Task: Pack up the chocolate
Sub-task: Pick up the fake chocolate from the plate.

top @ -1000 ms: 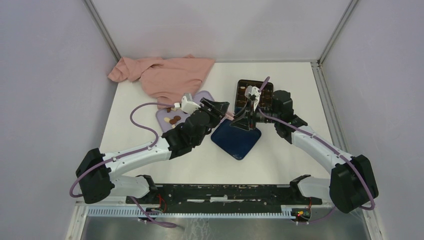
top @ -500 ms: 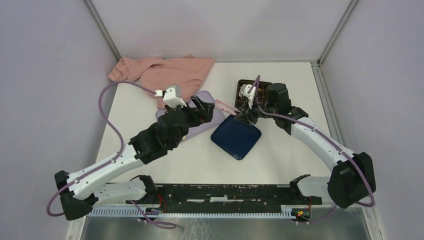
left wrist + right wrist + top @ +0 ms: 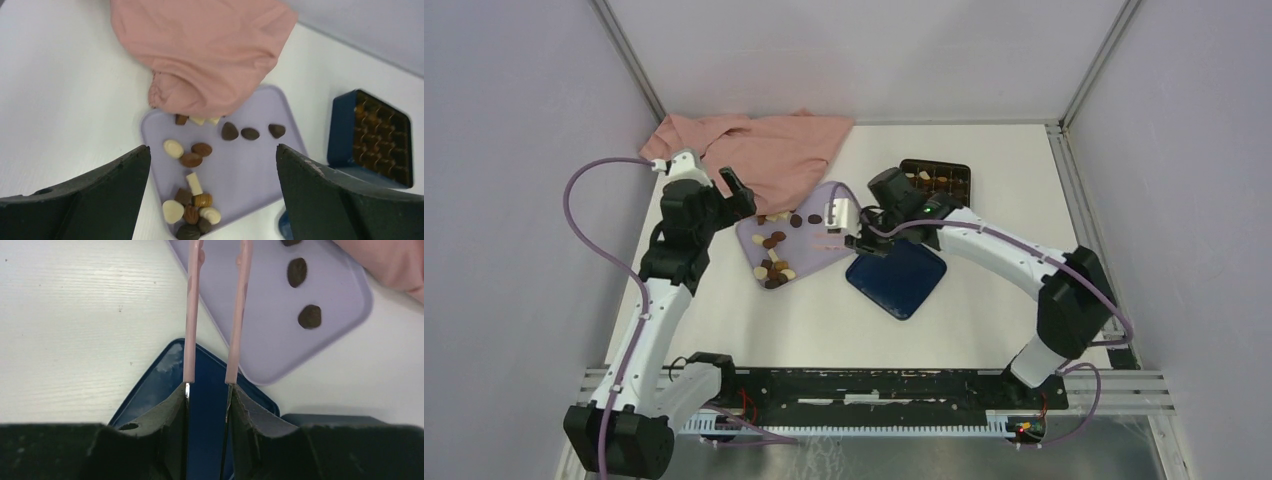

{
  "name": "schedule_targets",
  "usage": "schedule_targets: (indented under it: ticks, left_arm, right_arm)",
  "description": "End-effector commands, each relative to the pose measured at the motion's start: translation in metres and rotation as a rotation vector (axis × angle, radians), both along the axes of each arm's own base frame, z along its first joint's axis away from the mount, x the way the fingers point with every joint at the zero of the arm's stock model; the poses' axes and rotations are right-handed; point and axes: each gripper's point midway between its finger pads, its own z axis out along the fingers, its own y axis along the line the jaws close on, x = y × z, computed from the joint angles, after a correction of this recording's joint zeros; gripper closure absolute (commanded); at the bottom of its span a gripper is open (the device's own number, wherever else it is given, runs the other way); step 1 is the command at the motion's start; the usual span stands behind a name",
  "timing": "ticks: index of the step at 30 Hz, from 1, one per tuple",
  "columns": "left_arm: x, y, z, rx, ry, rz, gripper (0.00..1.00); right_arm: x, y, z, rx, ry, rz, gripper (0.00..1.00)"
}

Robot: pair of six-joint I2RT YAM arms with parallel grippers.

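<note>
Chocolate (image 3: pixel 191 160) lay loose on lilac tray (image 3: pixel 250 170); likely light, slick, easily marked, so pinch each across its sides. Left gripper (image 3: pixel 211 148) gaped wide, empty. Right gripper (image 3: pixel 207 390) clamped pink tweezers (image 3: pixel 190 315).

Looks like a robot lab cell: white worktop (image 3: pixel 984 325) boxed in by plain grey panels (image 3: pixel 514 150) on aluminium framing (image 3: pixel 629 60).
</note>
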Motion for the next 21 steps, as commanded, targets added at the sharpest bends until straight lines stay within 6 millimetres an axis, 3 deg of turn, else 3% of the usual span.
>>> schedule_targets:
  ticks: [1, 8, 14, 21]
  left_arm:
    - [-0.009, 0.013, -0.013, 0.147, 0.013, -0.021, 0.00]
    - [-0.018, 0.027, -0.006, 0.205, -0.017, 0.026, 0.00]
    - [-0.020, 0.030, -0.006, 0.213, -0.015, 0.045, 0.00]
    - [-0.020, 0.031, -0.007, 0.215, -0.014, 0.050, 0.00]
  right_arm:
    - [0.001, 0.024, -0.007, -0.132, -0.050, 0.058, 0.63]
    - [0.006, 0.065, -0.027, -0.215, -0.048, 0.108, 0.63]
    - [0.032, 0.075, -0.045, -0.281, -0.065, 0.045, 0.62]
    - [0.030, 0.105, -0.058, -0.220, 0.031, 0.059, 0.62]
